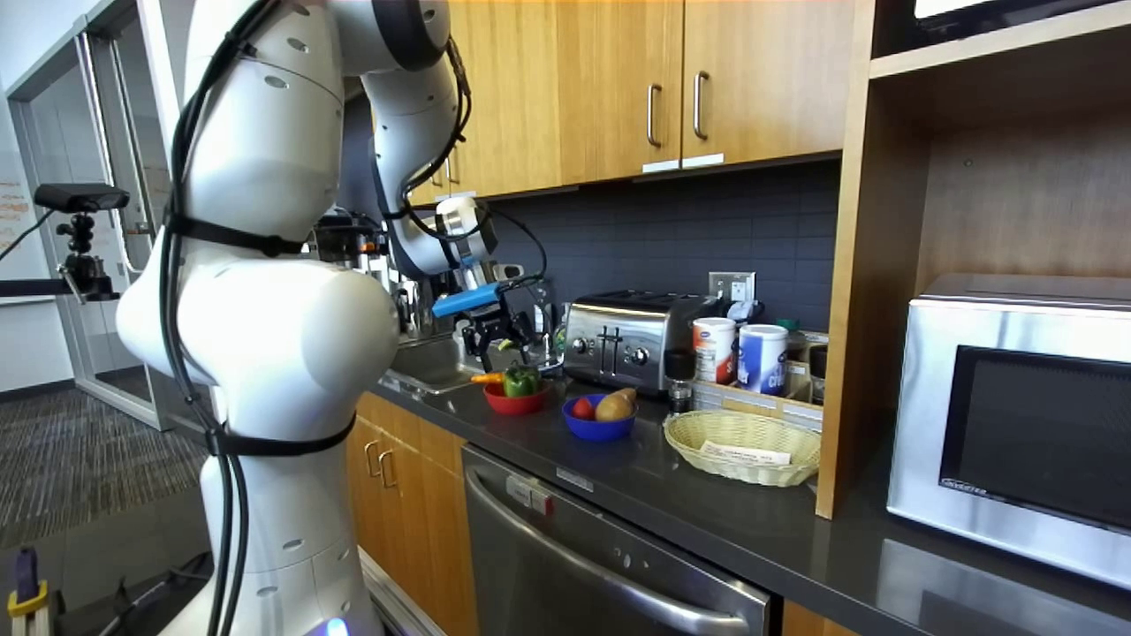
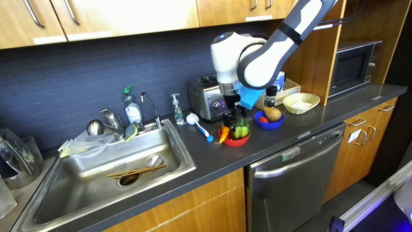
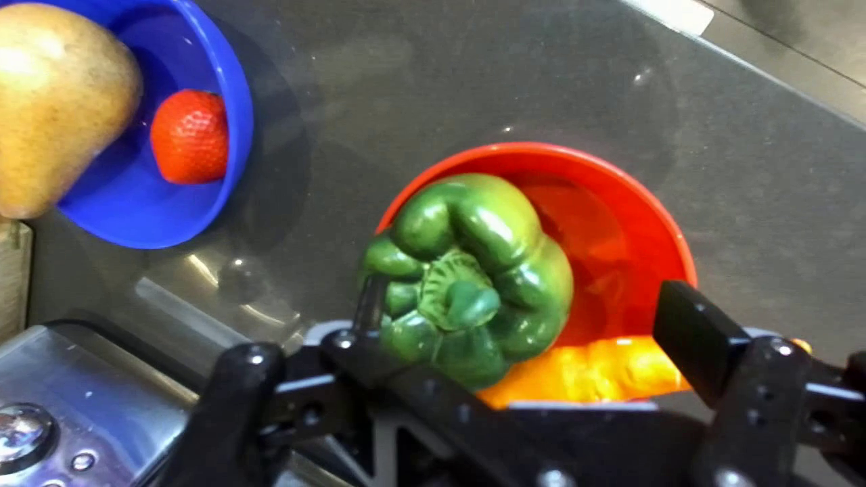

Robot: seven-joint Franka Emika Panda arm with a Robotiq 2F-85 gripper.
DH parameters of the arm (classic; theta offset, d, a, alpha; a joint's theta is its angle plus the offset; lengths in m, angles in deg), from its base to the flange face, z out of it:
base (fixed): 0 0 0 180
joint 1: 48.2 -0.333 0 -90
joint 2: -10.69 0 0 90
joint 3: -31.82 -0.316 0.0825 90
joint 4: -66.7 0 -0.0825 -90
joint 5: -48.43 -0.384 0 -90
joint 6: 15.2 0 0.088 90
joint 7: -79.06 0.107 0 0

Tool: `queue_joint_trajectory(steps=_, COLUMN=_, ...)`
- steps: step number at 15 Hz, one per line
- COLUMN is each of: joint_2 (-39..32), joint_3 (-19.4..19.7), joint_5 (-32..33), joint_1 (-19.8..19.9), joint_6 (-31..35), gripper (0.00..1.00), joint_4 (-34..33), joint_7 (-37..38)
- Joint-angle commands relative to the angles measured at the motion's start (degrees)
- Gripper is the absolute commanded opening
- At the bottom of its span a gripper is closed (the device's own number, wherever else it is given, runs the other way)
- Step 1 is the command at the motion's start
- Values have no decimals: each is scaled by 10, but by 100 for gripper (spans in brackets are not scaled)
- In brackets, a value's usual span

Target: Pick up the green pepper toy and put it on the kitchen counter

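A glossy, dark-green, lobed pepper toy (image 3: 470,277) is sitting stem-up in a shallow, round, bright-red plastic bowl (image 3: 629,243), just beside a knobbly orange carrot-shaped toy (image 3: 602,368). The black, blocky fingers (image 3: 700,341) are standing wide apart over the bowl and grasping nothing; in the wrist view one is overlapping the pepper's edge, but whether it is touching I cannot tell.

Judging by looks, the pepper is going to be handling as light, stiff and fairly sturdy, its slick sheen inviting slips. The fingers should be meeting opposite lobes across its fullest girth, below the ridged stem, which is looking too stubby for a hold. The carrot is crowding that flank and could be snagging a finger.

The smooth, near-black tabletop (image 3: 419,88) is catching small glints. Nearby, a round blue plastic bowl (image 3: 149,210) is holding a speckled tan pear (image 3: 61,101) and a dimpled red strawberry (image 3: 191,137).
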Motion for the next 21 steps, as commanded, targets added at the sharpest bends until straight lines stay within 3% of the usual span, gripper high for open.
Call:
queue_joint_trajectory(steps=1, joint_2=12, joint_3=-2, joint_5=-4, joint_1=-13, joint_6=-10, gripper=100, joint_4=0, joint_7=-2)
queue_joint_trajectory(steps=21, joint_2=-24, joint_3=25, joint_5=8, joint_1=-3, joint_6=-1, gripper=100, joint_4=-4, joint_7=-25)
